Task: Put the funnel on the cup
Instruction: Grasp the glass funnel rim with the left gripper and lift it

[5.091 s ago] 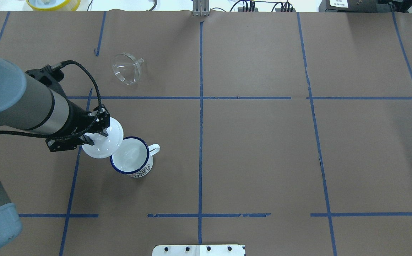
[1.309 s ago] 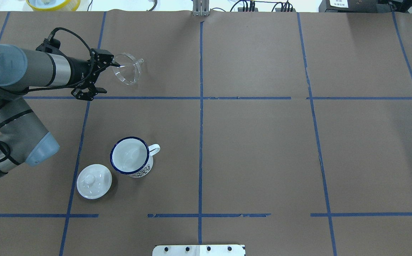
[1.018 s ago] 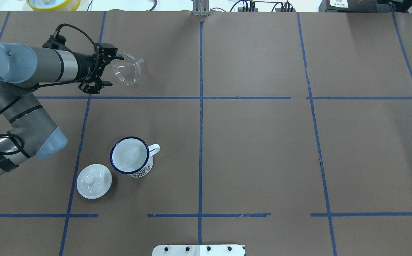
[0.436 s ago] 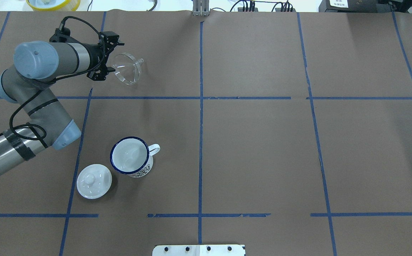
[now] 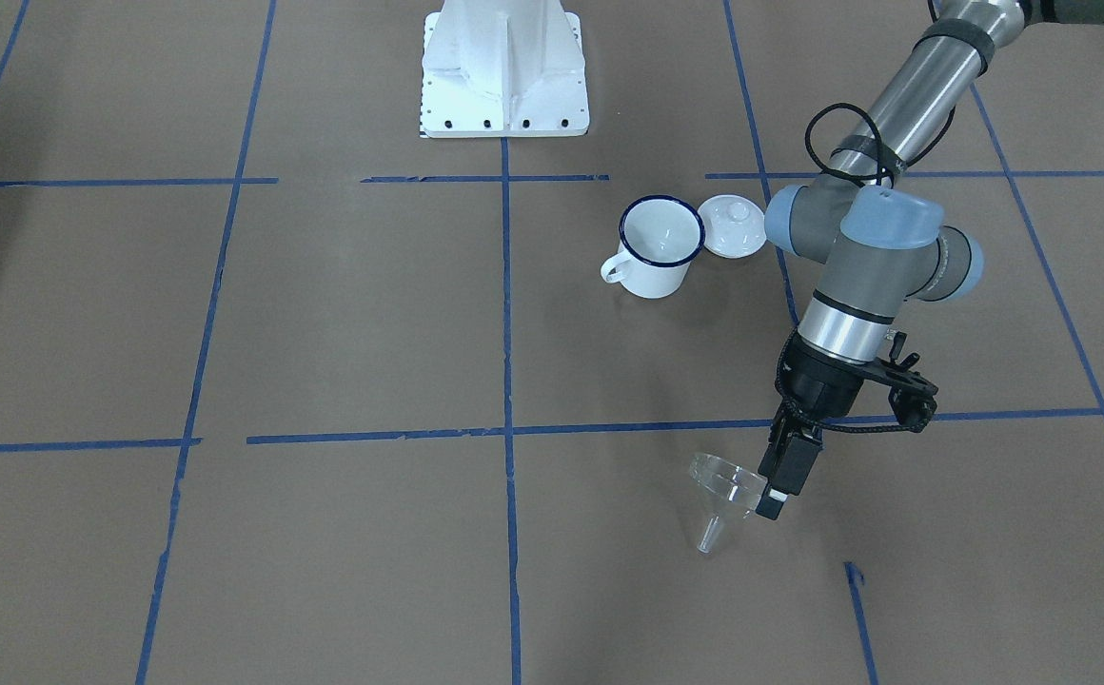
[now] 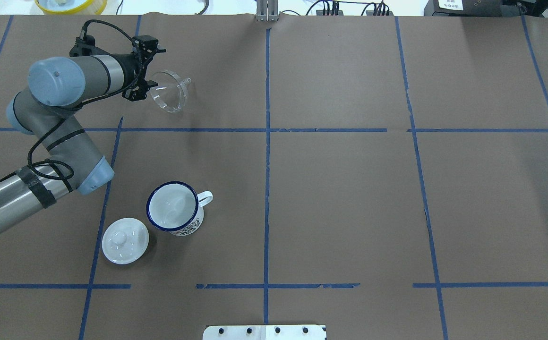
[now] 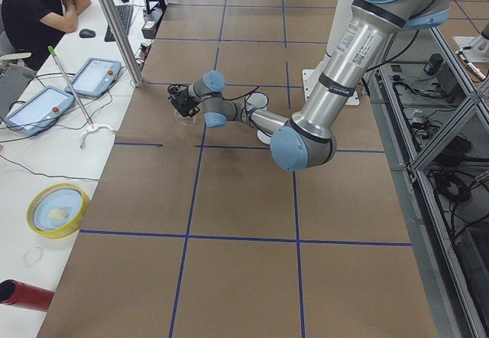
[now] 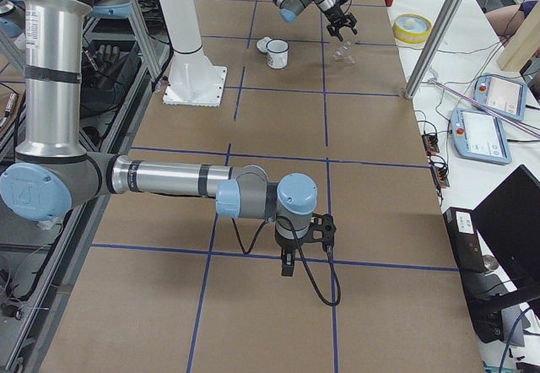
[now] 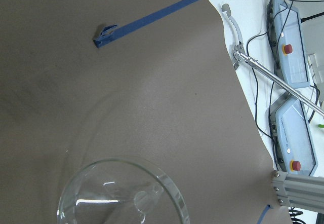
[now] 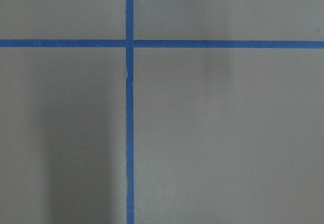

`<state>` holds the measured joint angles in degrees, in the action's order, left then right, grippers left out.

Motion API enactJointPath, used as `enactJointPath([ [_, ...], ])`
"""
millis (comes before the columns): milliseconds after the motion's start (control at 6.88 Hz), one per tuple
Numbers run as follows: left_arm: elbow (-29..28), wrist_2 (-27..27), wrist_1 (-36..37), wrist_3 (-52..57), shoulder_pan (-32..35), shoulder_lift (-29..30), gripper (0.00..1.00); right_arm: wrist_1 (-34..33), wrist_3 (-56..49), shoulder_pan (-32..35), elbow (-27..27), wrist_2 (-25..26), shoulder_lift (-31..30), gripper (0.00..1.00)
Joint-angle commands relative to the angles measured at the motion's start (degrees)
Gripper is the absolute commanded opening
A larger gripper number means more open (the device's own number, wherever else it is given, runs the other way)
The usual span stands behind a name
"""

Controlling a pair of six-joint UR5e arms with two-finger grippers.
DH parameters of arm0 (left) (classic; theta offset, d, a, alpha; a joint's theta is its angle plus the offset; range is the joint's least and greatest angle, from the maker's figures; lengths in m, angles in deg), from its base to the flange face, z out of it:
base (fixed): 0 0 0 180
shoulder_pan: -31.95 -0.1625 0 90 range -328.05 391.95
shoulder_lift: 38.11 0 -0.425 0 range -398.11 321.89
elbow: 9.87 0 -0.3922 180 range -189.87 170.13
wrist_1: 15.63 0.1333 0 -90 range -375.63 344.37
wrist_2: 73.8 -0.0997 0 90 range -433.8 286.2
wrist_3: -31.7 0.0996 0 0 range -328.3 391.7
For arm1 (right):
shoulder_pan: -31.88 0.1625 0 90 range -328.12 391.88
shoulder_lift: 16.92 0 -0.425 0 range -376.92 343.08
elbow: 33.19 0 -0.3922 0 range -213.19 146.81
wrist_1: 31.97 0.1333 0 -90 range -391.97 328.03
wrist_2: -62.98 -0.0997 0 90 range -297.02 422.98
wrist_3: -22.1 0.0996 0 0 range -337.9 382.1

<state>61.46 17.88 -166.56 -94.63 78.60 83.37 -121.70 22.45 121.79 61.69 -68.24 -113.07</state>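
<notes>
The clear funnel (image 6: 169,92) lies on its side on the brown paper at the far left, spout pointing away from me; it also shows in the front view (image 5: 728,487) and fills the bottom of the left wrist view (image 9: 121,193). The white cup (image 6: 172,212) with a blue rim stands upright and empty nearer me, handle to the right, and shows in the front view (image 5: 661,243). My left gripper (image 6: 151,75) is open and empty, low beside the funnel's wide rim (image 5: 778,485). My right gripper (image 8: 287,270) hangs over bare paper far from both; it is open and empty.
A white knobbed lid (image 6: 125,240) lies left of the cup. A yellow bowl (image 6: 71,4) sits beyond the table's far left edge. The robot's white base (image 5: 504,86) stands at the near edge. An operator (image 7: 38,1) and tablets are past the far edge.
Five seconds ago my left gripper held the lid by the cup; the lid now lies on the table. The arm has swung to the funnel and turned its wrist beside the rim.
</notes>
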Motion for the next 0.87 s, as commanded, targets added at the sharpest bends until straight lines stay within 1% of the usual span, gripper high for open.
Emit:
enactJointPath([
  [0,-3.80,-0.45,-6.10,-0.33,-0.16,0.77,0.88,0.00,0.00,0.00,0.04,0.00,0.00,1.00],
  [291,-3.91,-0.36,-6.83,-0.59,-0.25,0.95,0.77,0.00,0.00,0.00,0.04,0.00,0.00,1.00],
  [436,-4.43,-0.36,-7.53,-1.46,-0.33,1.21,0.66,0.00,0.00,0.00,-0.05,0.00,0.00,1.00],
  [582,-5.83,-0.36,-8.67,-1.47,-0.68,1.39,0.63,0.00,0.00,0.00,0.04,0.00,0.00,1.00],
  [727,-6.10,-0.45,-9.55,-1.56,-0.77,1.39,0.63,0.00,0.00,0.00,0.04,0.00,0.00,1.00],
])
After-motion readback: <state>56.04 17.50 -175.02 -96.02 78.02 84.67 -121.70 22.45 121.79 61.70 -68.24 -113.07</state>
